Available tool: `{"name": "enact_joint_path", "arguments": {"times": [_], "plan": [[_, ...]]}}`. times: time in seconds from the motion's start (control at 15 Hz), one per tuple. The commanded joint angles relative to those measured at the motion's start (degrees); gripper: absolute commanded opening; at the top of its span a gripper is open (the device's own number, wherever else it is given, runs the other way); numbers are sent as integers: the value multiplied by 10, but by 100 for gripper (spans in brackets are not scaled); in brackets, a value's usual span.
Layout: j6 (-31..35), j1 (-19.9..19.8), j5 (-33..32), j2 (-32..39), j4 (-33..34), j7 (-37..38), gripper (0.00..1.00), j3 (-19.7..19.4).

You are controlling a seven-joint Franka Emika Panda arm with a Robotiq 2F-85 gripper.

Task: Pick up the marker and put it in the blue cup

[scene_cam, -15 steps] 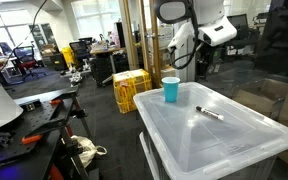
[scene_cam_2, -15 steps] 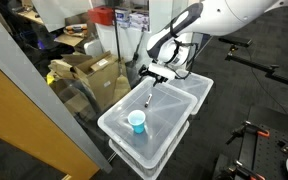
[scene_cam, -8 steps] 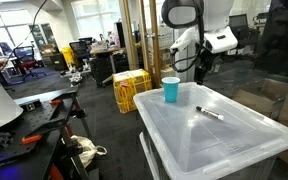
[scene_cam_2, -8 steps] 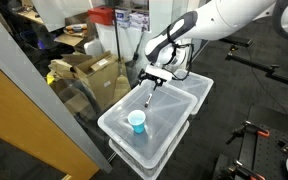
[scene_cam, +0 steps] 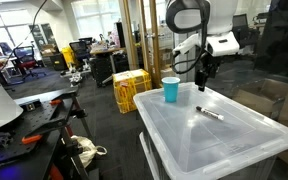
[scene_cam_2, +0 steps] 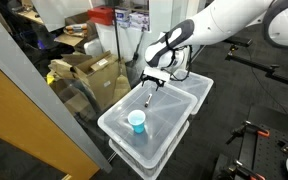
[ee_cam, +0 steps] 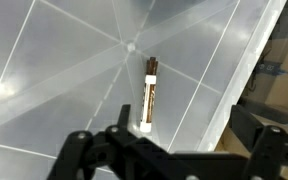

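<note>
In the wrist view the gripper [ee_cam: 169, 155] is cut off by the lower edge. Its dark, spread fingers [ee_cam: 84, 150] show only in part and are blurred. The marker [ee_cam: 149, 93] just ahead of the gripper is soft, and any print on it is unreadable. In an exterior view the marker [scene_cam_2: 149, 98] just under the gripper [scene_cam_2: 152, 80] is small, but its ends can be told apart, and the gap between the jaws can be made out.

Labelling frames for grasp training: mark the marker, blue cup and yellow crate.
marker [ee_cam: 149, 95], wrist view, middle of its barrel.
blue cup [scene_cam: 171, 91], in an exterior view, its side wall.
yellow crate [scene_cam: 131, 92], in an exterior view, its front face.
</note>
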Motion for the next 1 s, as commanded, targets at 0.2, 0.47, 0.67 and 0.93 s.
{"name": "enact_joint_path", "arguments": {"times": [0.2, 0.47, 0.67, 0.93], "plan": [[1, -8, -10, 0, 1, 5, 100, 8], [-21, 5, -28, 23, 29, 61, 100, -14], [-34, 8, -58, 43, 53, 110, 100, -20], [-58, 9, -101, 76, 99, 165, 100, -20]]}}
